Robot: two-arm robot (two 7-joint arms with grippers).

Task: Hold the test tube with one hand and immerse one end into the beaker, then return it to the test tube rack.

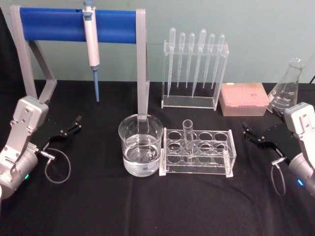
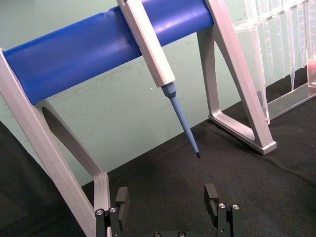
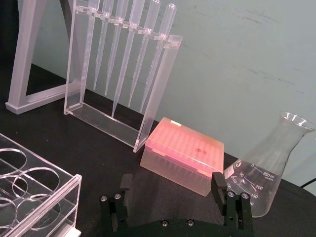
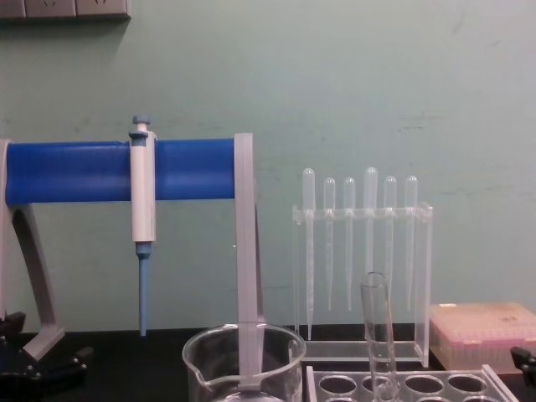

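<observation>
The test tube (image 1: 188, 136) stands upright in a hole of the clear rack (image 1: 224, 160) at the table's middle, its open top up; the chest view shows the tube (image 4: 377, 333) rising from the rack. Just left of the rack stands the beaker (image 1: 140, 145), part full of clear liquid, with its rim (image 4: 243, 345) low in the chest view. My left gripper (image 1: 71, 127) rests open at the left, far from the tube, with nothing between its fingers (image 2: 122, 197). At the right, my right gripper (image 1: 252, 132) is open and empty too, its fingers (image 3: 218, 183) apart.
A grey stand with a blue bar (image 1: 74, 24) holds a blue-tipped pipettor (image 1: 91, 44) at the back left. A clear rack of pipettes (image 1: 194, 69), a pink tip box (image 1: 243, 98) and a conical flask (image 1: 288, 88) line the back right.
</observation>
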